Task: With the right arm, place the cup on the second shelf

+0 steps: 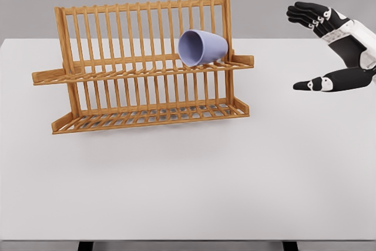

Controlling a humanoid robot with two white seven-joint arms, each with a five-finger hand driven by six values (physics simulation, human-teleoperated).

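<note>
Bare table [188, 192] lay nearest, nothing on its front half. Right hand [332, 48] hung at the far right, fingers spread, thumb apart below, holding nothing. Left arm not seen. Cup [202, 47] lay on its side on the rack's [144, 66] upper shelf, well to the hand's left and at about the same height, mouth turned away from the hand toward the left and front, base toward the hand. Cup touched the back slats near the rack's right end post. Judged: placement looked done; hand apart from cup, free to pull away.
</note>
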